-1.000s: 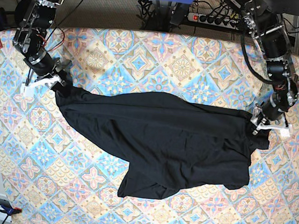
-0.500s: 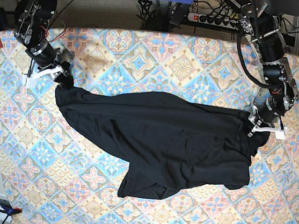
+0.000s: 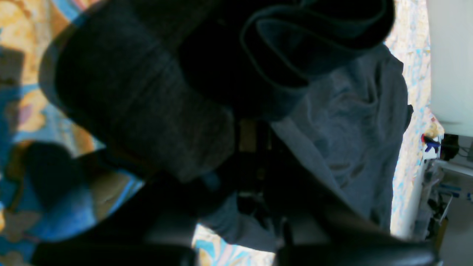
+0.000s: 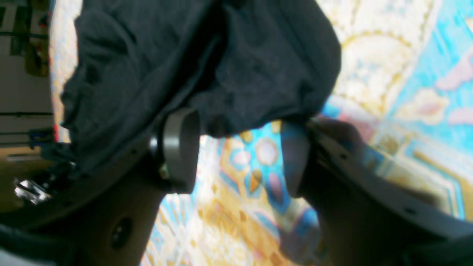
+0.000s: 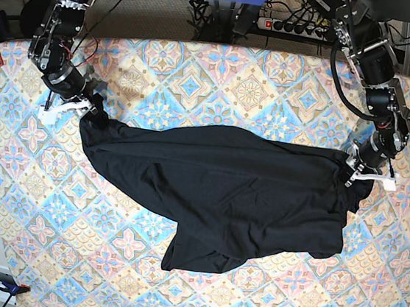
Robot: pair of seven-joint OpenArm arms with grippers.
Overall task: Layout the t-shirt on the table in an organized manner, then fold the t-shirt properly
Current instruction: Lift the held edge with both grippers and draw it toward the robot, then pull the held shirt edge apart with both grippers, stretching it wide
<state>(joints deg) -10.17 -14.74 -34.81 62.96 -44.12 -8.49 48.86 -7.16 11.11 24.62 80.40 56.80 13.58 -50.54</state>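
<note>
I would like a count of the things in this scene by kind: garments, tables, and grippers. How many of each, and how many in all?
Garments: 1, the black t-shirt
Tables: 1, the table with the patterned cloth
Grippers: 2, the left gripper and the right gripper
Total: 4

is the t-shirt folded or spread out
Spread out but rumpled: the t-shirt lies stretched across the table, with its lower edge bunched and no neat fold made.

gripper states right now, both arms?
Left gripper: shut on the t-shirt.
Right gripper: open, fabric edge draped at the jaws, not clamped.
</note>
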